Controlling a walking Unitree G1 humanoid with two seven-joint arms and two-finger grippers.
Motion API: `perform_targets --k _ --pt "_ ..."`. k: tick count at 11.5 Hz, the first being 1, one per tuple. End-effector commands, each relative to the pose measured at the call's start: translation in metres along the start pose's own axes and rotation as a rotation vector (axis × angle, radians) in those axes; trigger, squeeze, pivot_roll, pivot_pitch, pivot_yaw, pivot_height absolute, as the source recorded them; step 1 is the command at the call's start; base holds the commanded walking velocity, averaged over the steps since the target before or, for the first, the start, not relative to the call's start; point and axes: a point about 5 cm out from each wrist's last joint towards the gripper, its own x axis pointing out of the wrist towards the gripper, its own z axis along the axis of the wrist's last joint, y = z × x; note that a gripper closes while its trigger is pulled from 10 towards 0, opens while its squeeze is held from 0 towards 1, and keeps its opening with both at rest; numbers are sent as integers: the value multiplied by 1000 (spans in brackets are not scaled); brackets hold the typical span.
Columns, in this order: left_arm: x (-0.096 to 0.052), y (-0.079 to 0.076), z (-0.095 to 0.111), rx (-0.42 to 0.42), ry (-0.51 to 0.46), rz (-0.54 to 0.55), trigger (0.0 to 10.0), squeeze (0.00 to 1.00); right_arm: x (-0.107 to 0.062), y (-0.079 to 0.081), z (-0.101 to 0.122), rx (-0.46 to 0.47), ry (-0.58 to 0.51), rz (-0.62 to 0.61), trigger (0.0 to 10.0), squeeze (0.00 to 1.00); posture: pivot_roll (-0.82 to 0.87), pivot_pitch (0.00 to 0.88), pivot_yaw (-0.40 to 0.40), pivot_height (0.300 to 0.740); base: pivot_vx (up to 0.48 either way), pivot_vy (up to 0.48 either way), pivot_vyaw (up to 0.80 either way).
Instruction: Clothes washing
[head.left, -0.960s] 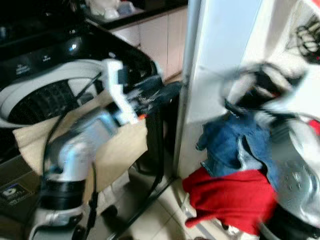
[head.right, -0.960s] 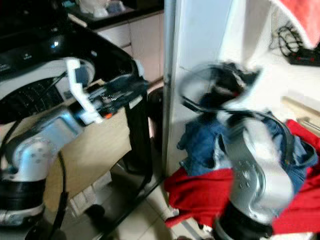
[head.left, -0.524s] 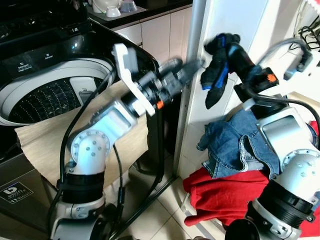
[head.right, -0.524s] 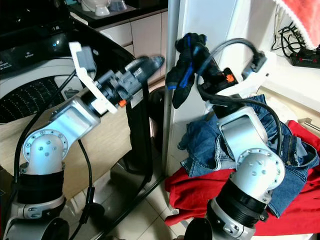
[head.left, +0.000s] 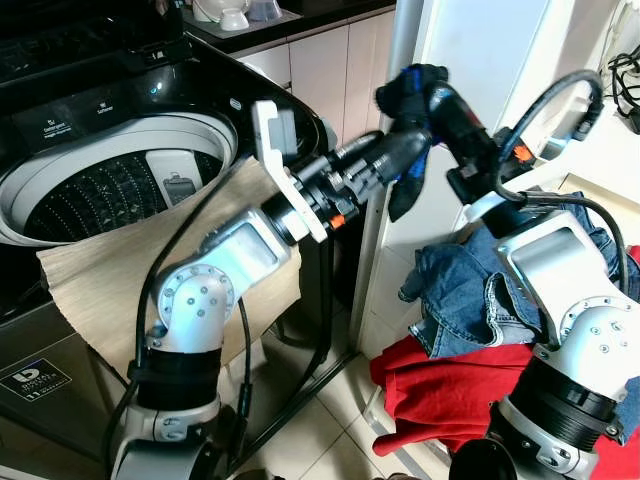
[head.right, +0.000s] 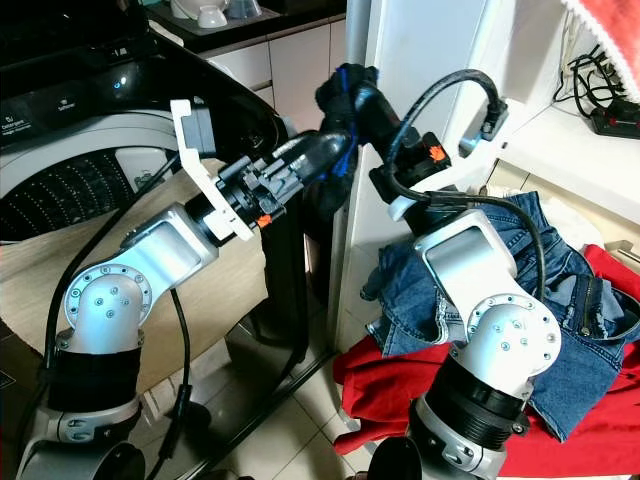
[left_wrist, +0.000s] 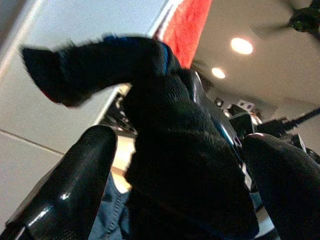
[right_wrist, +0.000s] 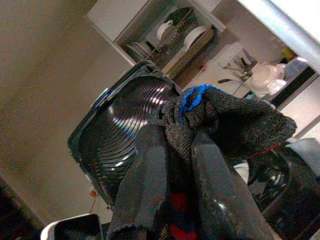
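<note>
A dark knitted cloth with blue trim (head.left: 408, 88) hangs in the air beside the white pillar, and my right gripper (head.left: 438, 98) is shut on it. In the right wrist view both fingers (right_wrist: 145, 170) pinch the cloth (right_wrist: 235, 125). My left gripper (head.left: 408, 152) reaches up to the same cloth from the washer side. Its fingers (left_wrist: 85, 165) stand open, one on each side of the cloth (left_wrist: 180, 150). The top-loading washing machine (head.left: 110, 190) stands at the left with its lid up and its drum showing.
A beige cloth (head.left: 100, 285) drapes over the washer's front edge. Blue jeans (head.left: 460, 290) lie on a red cloth (head.left: 440, 390) at the lower right. A white pillar (head.left: 470, 40) stands behind the grippers. A counter with dishes (head.left: 240, 15) runs along the back.
My right gripper has carried the dark cloth left, toward the washer. My left gripper has risen to the cloth and now has its fingers on either side of it.
</note>
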Motion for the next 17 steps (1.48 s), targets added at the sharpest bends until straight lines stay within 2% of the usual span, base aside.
perform_targets --k 1,2,3,4,5,10,16,17 --pt "1 -6 0 -5 9 -38 10000 0 6 10 1 8 -10 44 0 0 -102 0 27 740 0 0 0" --pt "1 -7 -3 -3 29 -45 10000 0 6 10 1 8 -11 42 0 0 -101 0 28 740 0 0 0" --pt "0 -1 -7 32 59 1 10000 0 8 11 4 10 -23 45 0 0 -100 0 28 740 0 0 0" --pt "-1 0 -6 19 55 9 10000 0 8 12 4 10 -23 45 0 0 -99 0 28 740 0 0 0" --pt "-2 3 -8 9 78 20 0 0 9 11 4 13 -25 40 0 0 -99 0 28 740 0 0 0" --pt "-6 0 -6 -36 60 4 0 0 10 11 -1 20 -13 28 0 0 -94 0 23 740 0 0 0" --pt "-7 2 -4 -26 46 4 0 0 10 12 -3 5 -10 18 0 0 -104 0 32 740 0 0 0" --pt "-6 2 -4 -26 41 6 0 0 10 12 -3 1 -9 17 353 0 -105 0 34 740 0 0 0"
